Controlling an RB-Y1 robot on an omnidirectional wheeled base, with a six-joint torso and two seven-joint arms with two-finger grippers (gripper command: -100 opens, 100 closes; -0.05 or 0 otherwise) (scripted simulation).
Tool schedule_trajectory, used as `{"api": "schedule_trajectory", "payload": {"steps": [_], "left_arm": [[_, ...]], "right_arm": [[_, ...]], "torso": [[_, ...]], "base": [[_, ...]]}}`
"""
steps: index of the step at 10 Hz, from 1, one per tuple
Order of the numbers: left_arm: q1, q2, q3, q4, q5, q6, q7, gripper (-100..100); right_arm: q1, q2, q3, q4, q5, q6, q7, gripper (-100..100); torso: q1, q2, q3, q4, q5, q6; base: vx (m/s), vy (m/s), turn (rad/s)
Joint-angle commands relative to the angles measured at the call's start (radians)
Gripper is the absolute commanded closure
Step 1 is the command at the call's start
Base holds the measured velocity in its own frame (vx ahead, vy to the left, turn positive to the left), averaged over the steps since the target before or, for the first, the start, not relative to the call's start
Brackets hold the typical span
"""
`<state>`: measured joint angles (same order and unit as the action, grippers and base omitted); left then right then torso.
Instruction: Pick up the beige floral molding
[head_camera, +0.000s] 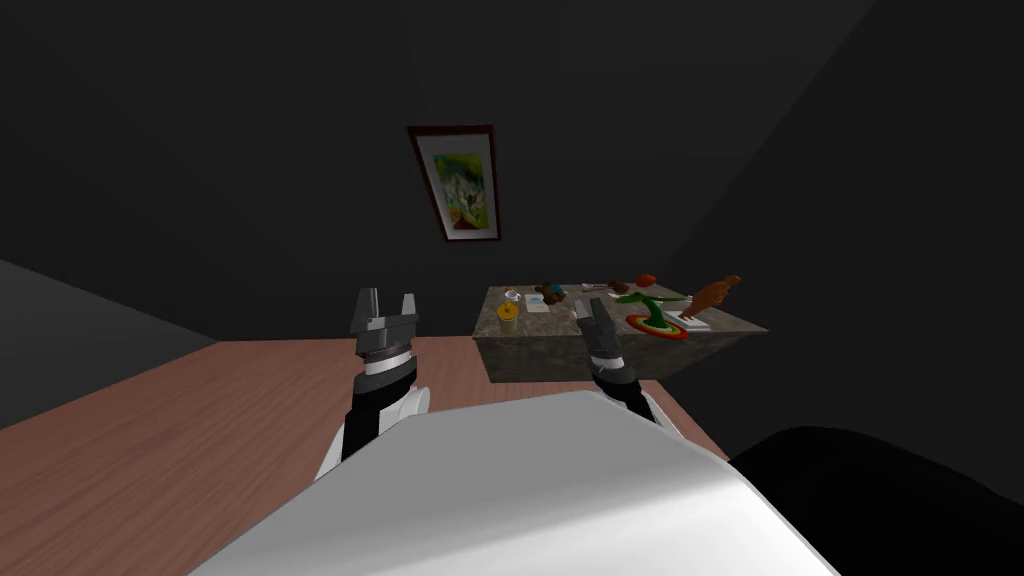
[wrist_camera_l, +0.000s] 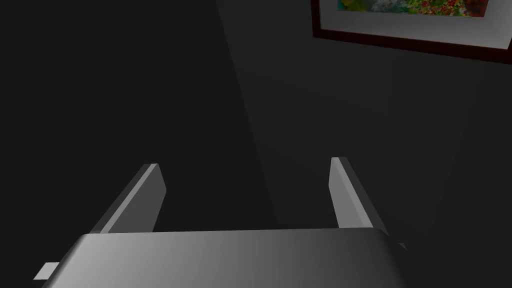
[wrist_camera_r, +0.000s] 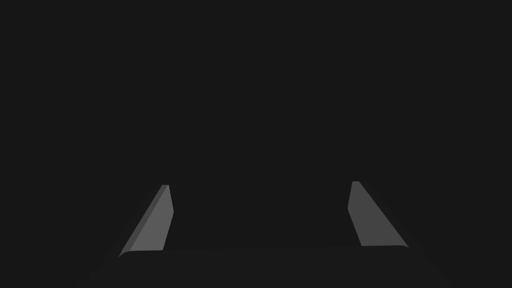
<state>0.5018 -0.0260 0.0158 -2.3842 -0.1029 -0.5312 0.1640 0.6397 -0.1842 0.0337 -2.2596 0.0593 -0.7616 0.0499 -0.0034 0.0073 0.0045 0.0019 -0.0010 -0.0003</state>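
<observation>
While both arms are reaching forward from the chest, the left tool (wrist_camera_l: 245, 165) is standing wide, its two grey fingers (wrist_camera_l: 146, 197) spread well apart and holding nothing. In the head view it is hovering over the wooden floor (head_camera: 180, 430), short of the table (head_camera: 540, 358) and off its left corner. The right tool (wrist_camera_r: 260, 184) is also standing wide and gripping nothing; seen from the head, it is hanging in front of the table's near edge, overlapping the middle of the marbled grey-brown top.

Just beside that right tool, on its left, a small pale piece is lying on the tabletop, and this is possibly the beige floral molding (head_camera: 573, 313), though it is showing too small to be sure. It is touching neither tool. Near the table's left end a yellow cup (head_camera: 508, 319) is standing upright, with a small white dish (head_camera: 512, 295) behind it. To the right, a green shape is rising from a rainbow-coloured ring (head_camera: 657, 326), and an orange-brown figure (head_camera: 716, 292) is standing toward the right end, nearer the front edge. A red object (head_camera: 646, 279) is sitting at the back edge.

On the dark wall behind, a framed picture (head_camera: 456, 182) is hanging above the table
</observation>
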Motion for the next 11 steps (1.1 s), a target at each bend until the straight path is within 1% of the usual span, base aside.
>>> {"api": "schedule_trajectory", "payload": {"steps": [1, 2, 3, 4, 5, 6, 7, 8, 9, 10, 11], "left_arm": [[0.000, 0.000, 0.000, 0.000, 0.000, 0.000, 0.000, 0], [0.000, 0.000, 0.000, 0.000, 0.000, 0.000, 0.000, 0], [0.000, 0.000, 0.000, 0.000, 0.000, 0.000, 0.000, 0], [0.000, 0.000, 0.000, 0.000, 0.000, 0.000, 0.000, 0], [0.000, 0.000, 0.000, 0.000, 0.000, 0.000, 0.000, 0], [0.000, 0.000, 0.000, 0.000, 0.000, 0.000, 0.000, 0], [0.000, 0.000, 0.000, 0.000, 0.000, 0.000, 0.000, 0], [0.000, 0.000, 0.000, 0.000, 0.000, 0.000, 0.000, 0], [0.000, 0.000, 0.000, 0.000, 0.000, 0.000, 0.000, 0], [0.000, 0.000, 0.000, 0.000, 0.000, 0.000, 0.000, 0], [0.000, 0.000, 0.000, 0.000, 0.000, 0.000, 0.000, 0]], "right_arm": [[0.040, -0.045, 0.000, 0.028, 0.013, -0.044, -0.004, -100], [0.070, -0.079, -0.002, 0.056, 0.025, -0.069, -0.008, -100], [0.073, -0.088, -0.002, 0.056, 0.025, -0.077, -0.008, -100], [0.106, -0.128, -0.006, 0.088, 0.040, -0.110, -0.011, -100], [0.106, -0.135, -0.006, 0.088, 0.040, -0.110, -0.011, -100], [0.137, -0.175, -0.010, 0.124, 0.057, -0.143, -0.013, -100], [0.137, -0.187, -0.010, 0.124, 0.057, -0.143, -0.013, -100], [0.168, -0.226, -0.016, 0.163, 0.076, -0.176, -0.015, -100], [0.168, -0.243, -0.016, 0.163, 0.076, -0.176, -0.015, -100], [0.198, -0.282, -0.023, 0.197, 0.097, -0.207, -0.017, -100], [0.198, -0.304, -0.023, 0.205, 0.097, -0.207, -0.017, -100]], "torso": [[0.000, 0.000, 0.000, 0.000, 0.000, 0.000], [0.001, -0.001, -0.001, 0.000, 0.000, 0.001], [0.000, 0.000, 0.000, 0.000, 0.000, 0.001], [0.001, -0.001, 0.000, 0.000, 0.000, 0.000], [0.001, 0.000, 0.000, 0.000, 0.000, 0.000], [0.003, -0.001, -0.001, 0.000, 0.001, 0.000], [0.002, -0.001, -0.001, 0.000, 0.001, 0.000], [0.003, -0.001, -0.001, 0.000, 0.001, 0.000], [0.003, 0.000, 0.000, 0.000, 0.001, 0.000], [0.003, -0.001, -0.001, 0.000, 0.001, 0.000], [0.002, -0.001, 0.000, 0.000, 0.001, 0.000]], "base": [[-0.060, -0.043, -0.167], [-0.082, -0.065, -0.292], [-0.073, -0.049, -0.082], [-0.082, -0.047, -0.130], [-0.070, -0.029, -0.078], [-0.067, -0.036, -0.142], [-0.062, -0.031, -0.064], [-0.084, -0.027, -0.111], [-0.068, -0.024, -0.045], [-0.073, -0.045, -0.066], [-0.058, -0.036, -0.039]]}}
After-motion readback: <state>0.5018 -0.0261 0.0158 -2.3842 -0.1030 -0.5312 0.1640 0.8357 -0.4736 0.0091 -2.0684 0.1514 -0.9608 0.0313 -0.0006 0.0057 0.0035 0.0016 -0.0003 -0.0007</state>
